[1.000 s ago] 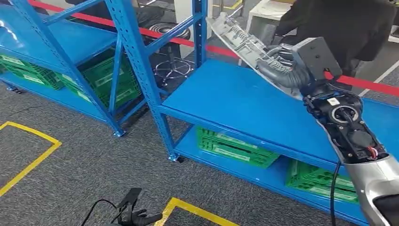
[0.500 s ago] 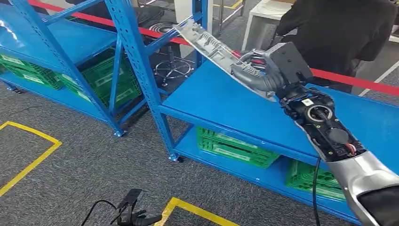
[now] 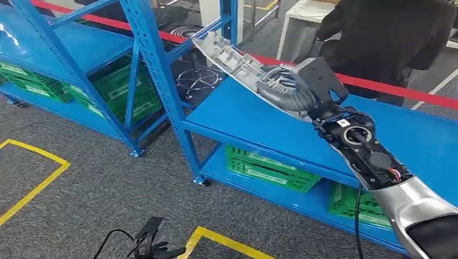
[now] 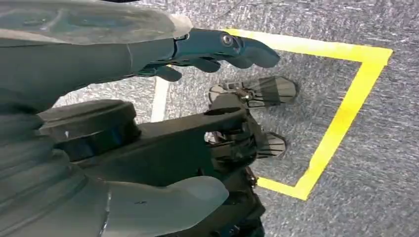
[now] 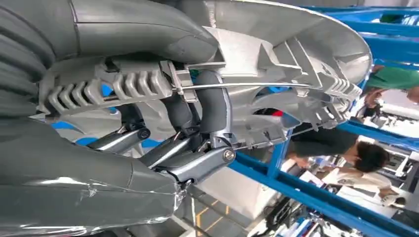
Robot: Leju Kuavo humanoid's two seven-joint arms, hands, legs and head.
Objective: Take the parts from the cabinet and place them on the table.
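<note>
A long, pale grey moulded part (image 3: 243, 67), ribbed on its upper face, is held in the air above the blue shelf (image 3: 270, 118) of the cabinet. Its long axis runs diagonally, up and away from the robot toward the upright blue post (image 3: 156, 59), with the far end highest and the near end tucked into the right hand (image 3: 286, 86). That hand has its thumb and fingers wrapped around the part's near end; in the right wrist view the dark fingers (image 5: 197, 116) hook through the ribbing of the part (image 5: 276, 64) while the thick thumb lies over the top. The part does not seem to touch the shelf, though the angle makes this hard to confirm.

The left hand (image 4: 217, 49) hangs low over grey carpet with a yellow floor line (image 4: 341, 118), its fingers loosely extended and holding nothing. The right hand is plainly the one doing the work, and the part extends away from it toward the robot's left.

Green crates (image 3: 270, 167) sit on the lower shelf; their contents cannot be made out. A person in dark clothing (image 3: 389, 38) stands behind a red barrier tape (image 3: 394, 89) beyond the cabinet.
</note>
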